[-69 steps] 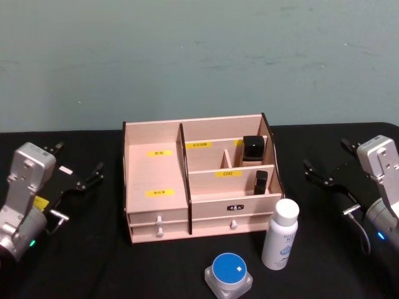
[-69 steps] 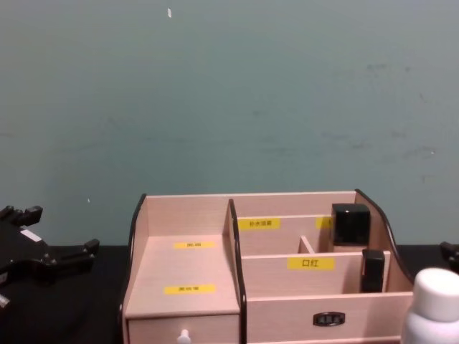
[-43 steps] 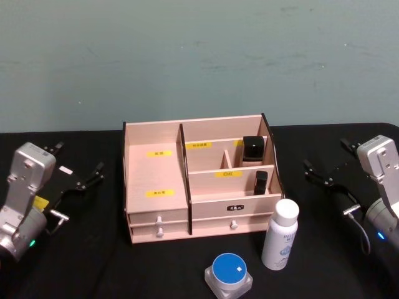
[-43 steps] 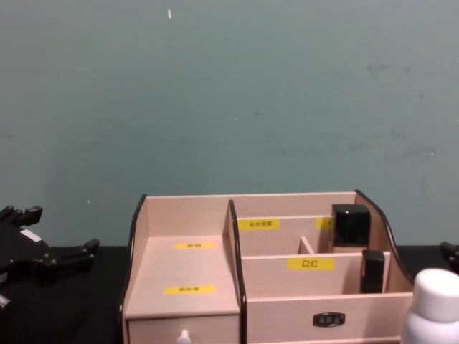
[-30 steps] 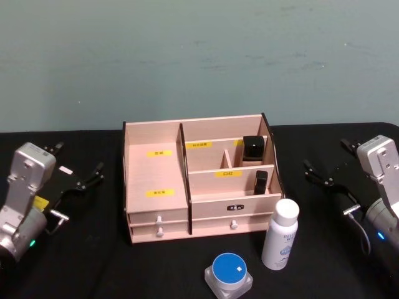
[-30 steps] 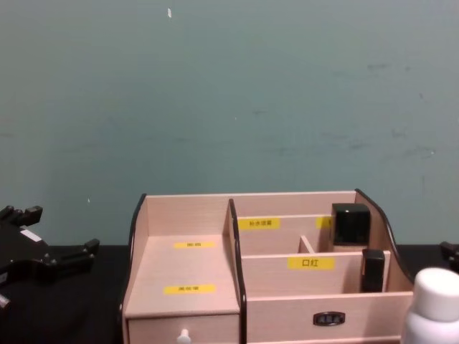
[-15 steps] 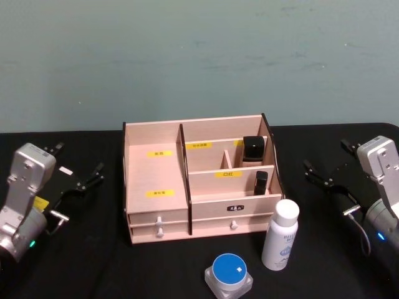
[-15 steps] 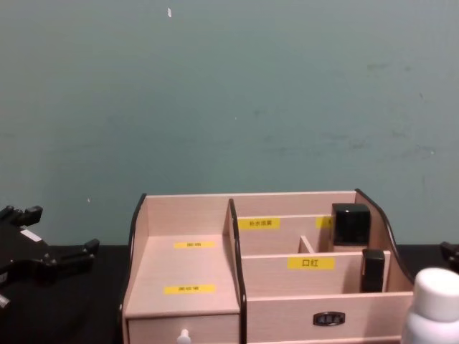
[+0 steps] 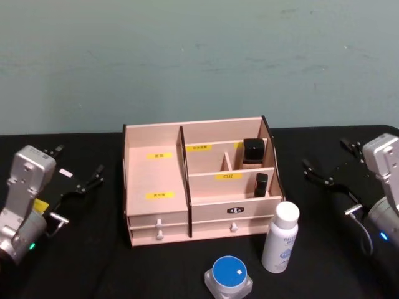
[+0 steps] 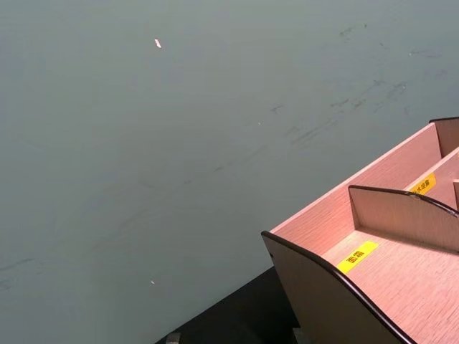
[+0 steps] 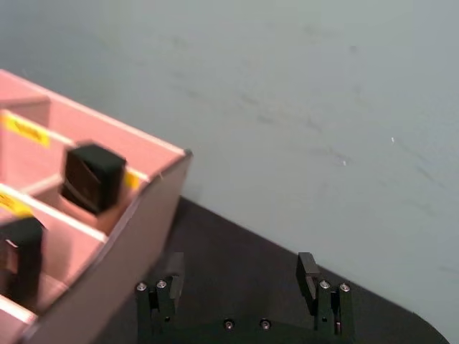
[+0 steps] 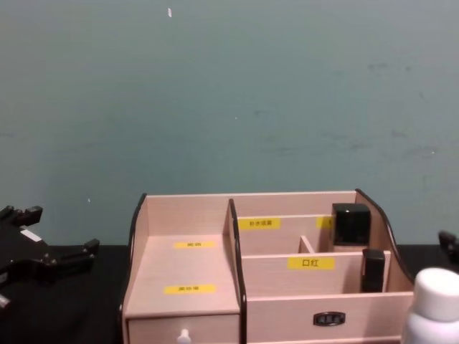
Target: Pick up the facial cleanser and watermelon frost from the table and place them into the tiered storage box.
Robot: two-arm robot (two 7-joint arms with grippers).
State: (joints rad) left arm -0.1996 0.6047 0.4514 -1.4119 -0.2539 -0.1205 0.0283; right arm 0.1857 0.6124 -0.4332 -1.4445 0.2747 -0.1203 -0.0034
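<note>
Both the left gripper (image 9: 80, 162) and right gripper (image 9: 325, 154) are held spread wide; the white-capped facial cleanser (image 12: 436, 301) is seen from the chest, the blue-lidded watermelon frost (image 9: 229, 274) from the head.

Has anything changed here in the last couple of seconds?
The right gripper, open and holding nothing, has lifted slightly, off to the right of the tiered storage box. The left gripper, facial cleanser and watermelon frost stayed put.

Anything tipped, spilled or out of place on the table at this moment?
Nothing stands out. The facial cleanser stands upright and the watermelon frost sits lid-up, both in front of the tiered storage box, which sits level. The left gripper and right gripper are open at the sides of the table.
</note>
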